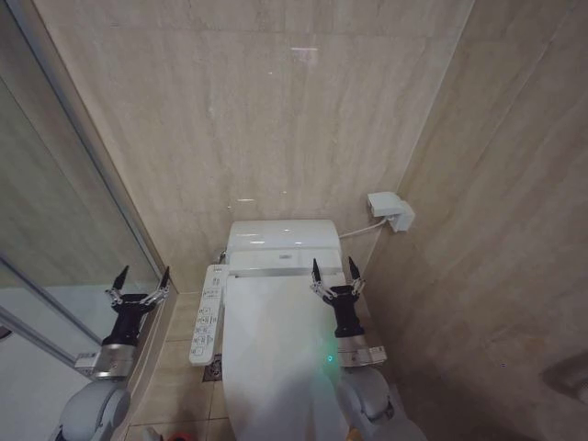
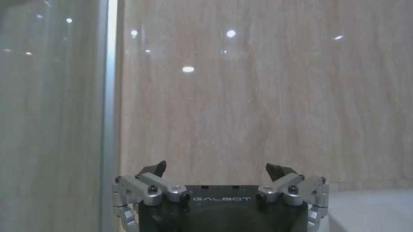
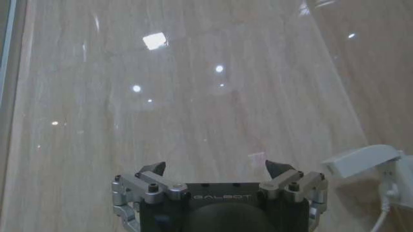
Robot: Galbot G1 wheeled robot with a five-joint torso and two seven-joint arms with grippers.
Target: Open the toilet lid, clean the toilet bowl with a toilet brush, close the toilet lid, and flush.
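Two spread "GALBOT"-marked claws, left claw (image 1: 141,278) beside the glass and right claw (image 1: 333,269) apparently above the closed toilet lid (image 1: 271,354).

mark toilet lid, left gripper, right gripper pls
toilet lid (image 1: 271,340): head view, middle of its closed white top.
left gripper (image 1: 141,279): head view, midway between its open fingertips, beside the glass.
right gripper (image 1: 333,270): head view, midway between its open fingertips, over the lid's right edge.

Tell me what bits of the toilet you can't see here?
- Toilet bowl: hidden under the shut toilet lid in the head view.
- The lid's front end: cut off by the picture's bottom edge.
- Control panel buttons beside the lid: too small to read.
- Left gripper and right gripper hang open, holding nothing.
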